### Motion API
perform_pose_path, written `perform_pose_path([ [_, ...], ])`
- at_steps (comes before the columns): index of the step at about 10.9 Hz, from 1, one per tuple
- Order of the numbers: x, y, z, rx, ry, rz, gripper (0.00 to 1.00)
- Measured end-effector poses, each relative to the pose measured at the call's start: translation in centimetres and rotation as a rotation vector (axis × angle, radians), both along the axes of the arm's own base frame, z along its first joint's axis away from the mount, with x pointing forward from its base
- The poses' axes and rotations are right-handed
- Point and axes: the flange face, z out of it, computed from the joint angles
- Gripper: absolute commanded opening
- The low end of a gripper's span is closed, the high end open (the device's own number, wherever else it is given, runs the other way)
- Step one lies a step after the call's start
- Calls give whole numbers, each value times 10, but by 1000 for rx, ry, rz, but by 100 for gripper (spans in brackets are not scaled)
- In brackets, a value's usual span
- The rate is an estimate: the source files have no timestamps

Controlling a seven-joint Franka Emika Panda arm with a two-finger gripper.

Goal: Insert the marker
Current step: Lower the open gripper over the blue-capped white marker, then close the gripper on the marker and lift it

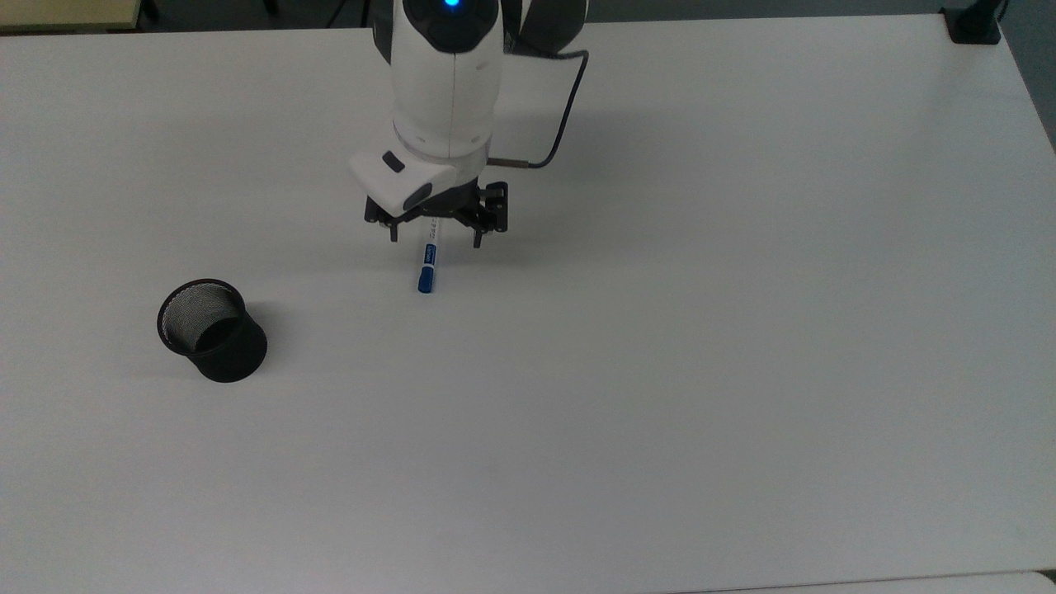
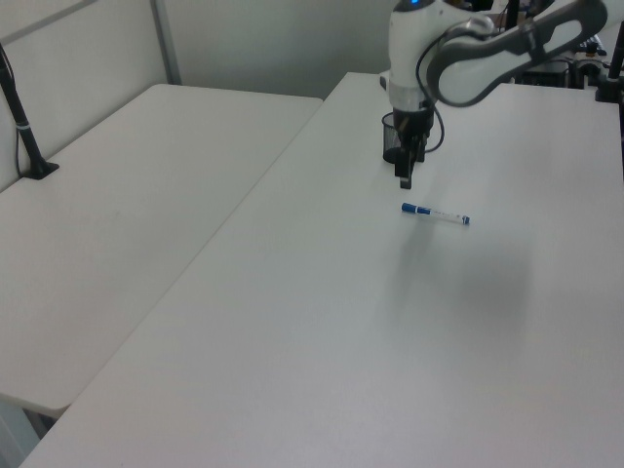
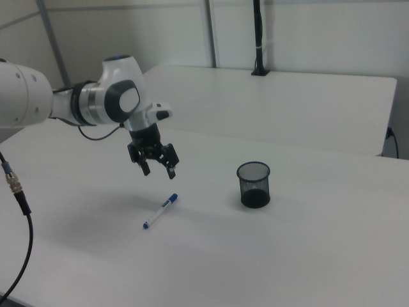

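The mesh cup (image 1: 212, 330) stands upright toward the table's (image 1: 742, 371) left edge in the top view. Mid-table lies the marker (image 1: 427, 271), flat, untouched. The gripper (image 1: 435, 238) hovers above it, fingers spread and empty: this looks like the approach, and the next move calls for descending squarely over the barrel and closing.

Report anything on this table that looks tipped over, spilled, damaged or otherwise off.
Nothing stands out. The marker lies flat on the white table, cap on, apart from the mesh cup, which stands upright and looks empty. The gripper hangs open above the marker, touching nothing.
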Motion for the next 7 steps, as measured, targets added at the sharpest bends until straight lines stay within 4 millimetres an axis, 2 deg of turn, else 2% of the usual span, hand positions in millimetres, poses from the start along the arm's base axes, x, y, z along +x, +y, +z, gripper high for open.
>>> perform_pose_path([
  [2, 4, 1, -37, -7, 10, 6, 95],
  [4, 7, -2, -57, -2, 7, -13, 82],
  [6, 10, -6, -71, 4, -6, -38, 55],
  [7, 11, -7, -75, 5, -6, -45, 31],
])
